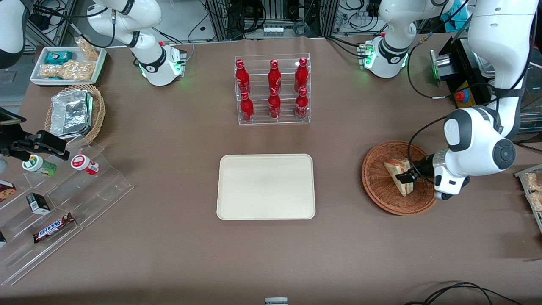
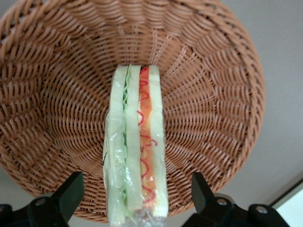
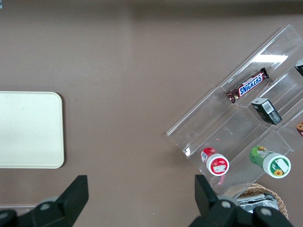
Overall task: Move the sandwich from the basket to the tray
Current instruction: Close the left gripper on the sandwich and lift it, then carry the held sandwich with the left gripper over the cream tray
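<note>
Sitting in the basket (image 1: 383,186) is the sandwich (image 1: 399,175), a wedge of white bread standing on its edge with green and red filling showing along the cut side; it is wrapped in clear film; the gripper (image 1: 407,176) is low over it, inside the basket, at the working arm's end of the table; in the wrist view the two black fingers (image 2: 70,191) stand wide open, one on each side of the sandwich (image 2: 136,156), with a gap between each finger and the bread, so nothing is held yet; the step now looks like the grab; to do it well the fingers should go down a little more so they press the flat bread faces, not the thin tip, and they should close softly, because the bread is soft and the film looks slippery; a hard squeeze could squash it, and a weak one could let it slide out; after that it needs a straight lift to clear the basket rim; the tray (image 1: 266,187) lies flat and bare toward the middle of the table, well apart from the basket; a clear rack of red bottles (image 1: 273,90) stands farther from the front camera than the tray
</note>
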You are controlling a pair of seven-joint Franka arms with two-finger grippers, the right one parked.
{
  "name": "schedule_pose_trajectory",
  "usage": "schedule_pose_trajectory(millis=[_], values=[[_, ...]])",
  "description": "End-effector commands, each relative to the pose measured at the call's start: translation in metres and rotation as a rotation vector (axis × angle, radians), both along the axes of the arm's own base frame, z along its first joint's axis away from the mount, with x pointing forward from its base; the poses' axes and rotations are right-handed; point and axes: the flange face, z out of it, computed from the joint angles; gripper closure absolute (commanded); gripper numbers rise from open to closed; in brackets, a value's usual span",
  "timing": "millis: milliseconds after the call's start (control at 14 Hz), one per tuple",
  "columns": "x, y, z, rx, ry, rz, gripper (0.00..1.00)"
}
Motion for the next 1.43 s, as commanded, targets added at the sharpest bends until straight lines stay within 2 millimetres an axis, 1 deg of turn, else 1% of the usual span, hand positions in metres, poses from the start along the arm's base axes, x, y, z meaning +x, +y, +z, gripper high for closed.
schedule_pose_trajectory(millis=[0,71,143,214,286,357,571,643,714,786,857,929,1071,1143,1214,1286,1357], values=[[-0.002,-0.001,-0.015,0.000,0.018,0.017,0.00],[-0.001,-0.001,-0.019,0.001,0.017,0.018,0.00],[-0.001,-0.001,-0.023,0.000,0.017,0.018,0.03],[-0.001,-0.001,-0.025,-0.001,0.021,0.018,0.28],[-0.001,-0.001,-0.025,0.000,0.021,0.019,0.64],[-0.001,0.000,-0.025,-0.001,0.021,0.021,0.81],[0.000,0.001,-0.028,-0.004,0.030,0.042,0.93],[0.001,0.002,-0.027,-0.003,0.029,0.041,0.94],[0.002,0.000,-0.021,0.001,0.022,0.029,0.94],[0.003,0.000,-0.011,0.003,0.011,0.014,0.94],[0.008,-0.004,0.013,0.005,-0.016,0.011,0.94],[0.012,-0.025,0.041,-0.005,-0.027,-0.028,0.94],[0.014,-0.057,0.073,0.005,-0.011,-0.110,0.94],[0.013,-0.077,0.081,0.036,-0.006,-0.157,0.94],[0.012,-0.103,0.089,0.078,0.002,-0.194,0.93],[0.011,-0.134,0.094,0.115,0.003,-0.197,0.93],[0.007,-0.169,0.095,0.139,-0.004,-0.209,0.93]])
